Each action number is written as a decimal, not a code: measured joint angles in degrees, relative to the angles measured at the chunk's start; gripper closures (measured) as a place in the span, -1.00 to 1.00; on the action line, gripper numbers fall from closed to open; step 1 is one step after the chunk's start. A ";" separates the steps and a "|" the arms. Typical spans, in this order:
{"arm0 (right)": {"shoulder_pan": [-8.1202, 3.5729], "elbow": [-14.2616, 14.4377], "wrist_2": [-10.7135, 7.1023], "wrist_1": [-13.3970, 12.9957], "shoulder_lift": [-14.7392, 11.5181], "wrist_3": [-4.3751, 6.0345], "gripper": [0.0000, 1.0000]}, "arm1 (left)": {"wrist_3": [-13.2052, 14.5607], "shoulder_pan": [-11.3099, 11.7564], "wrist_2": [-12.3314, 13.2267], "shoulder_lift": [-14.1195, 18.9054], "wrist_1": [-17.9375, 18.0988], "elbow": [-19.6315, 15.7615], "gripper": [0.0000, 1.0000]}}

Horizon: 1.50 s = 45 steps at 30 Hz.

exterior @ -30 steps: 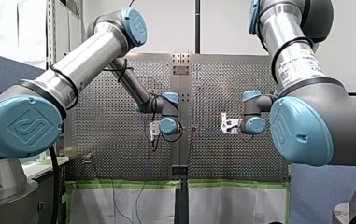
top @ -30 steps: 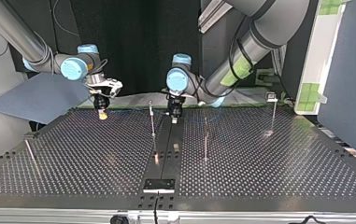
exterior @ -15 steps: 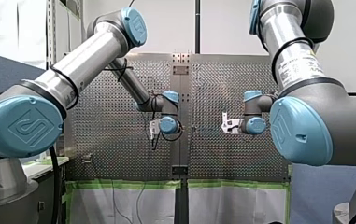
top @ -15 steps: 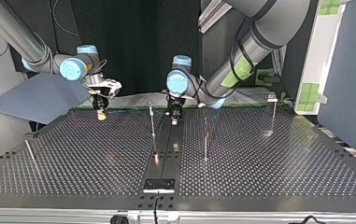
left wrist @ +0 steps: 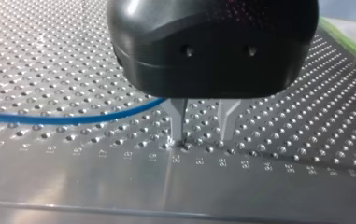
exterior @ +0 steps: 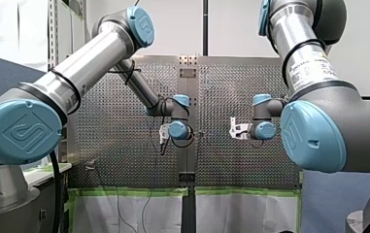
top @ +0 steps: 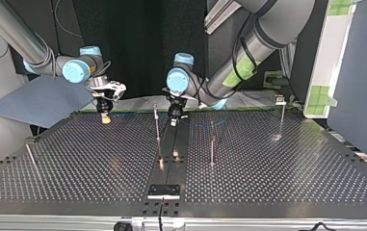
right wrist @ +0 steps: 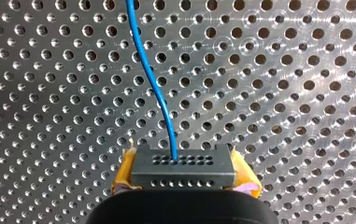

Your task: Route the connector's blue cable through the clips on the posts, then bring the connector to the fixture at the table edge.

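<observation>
The smooth centre strip [top: 170, 144] that runs down the middle of the perforated counter [top: 277, 168] serves as the reference here.

The robot's right hand [top: 105, 117] hangs well off to one side of that strip, on the top view's left, above the counter's far edge. It is clamped on the connector [right wrist: 183, 166], a grey block with rows of small holes, gripped between its yellow pads [right wrist: 125, 171]. The blue cable [right wrist: 154, 84] leaves the connector's upper face and curves away ahead of the hand across the holes.

The robot's left hand [left wrist: 202, 135] is down at the strip's far end. Its two metal fingers [left wrist: 179, 122] stand a narrow gap apart with nothing between them. Their tips are at the counter surface, right where the holes meet the strip. The cable runs raised above the counter beside this hand and reaches as far as one finger; whether it touches cannot be told.

Thin posts stand on either side of the strip, one [top: 156, 126] just beside it and another [top: 212, 144] near it on the opposite side. A dark fixture plate [top: 163, 191] sits at the strip's near end.
</observation>
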 joint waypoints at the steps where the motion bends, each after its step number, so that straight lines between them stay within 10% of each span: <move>1: 0.01 0.00 0.00 0.01 0.00 0.00 1.00 | 0.14 -0.05 0.05 0.00 -0.09 0.00 -0.11; 3: 0.04 0.00 -0.04 0.03 0.00 0.00 1.00 | 0.34 -0.13 0.18 0.00 -0.35 0.00 -1.00; 19: 0.23 0.00 -0.15 0.19 0.00 0.04 1.00 | 0.74 -1.74 -3.05 0.41 -6.34 -0.23 -1.00; 45: -0.52 -0.13 -1.48 -1.79 0.08 2.75 1.00 | 1.48 -6.93 -1.07 13.30 -5.32 -12.41 -1.00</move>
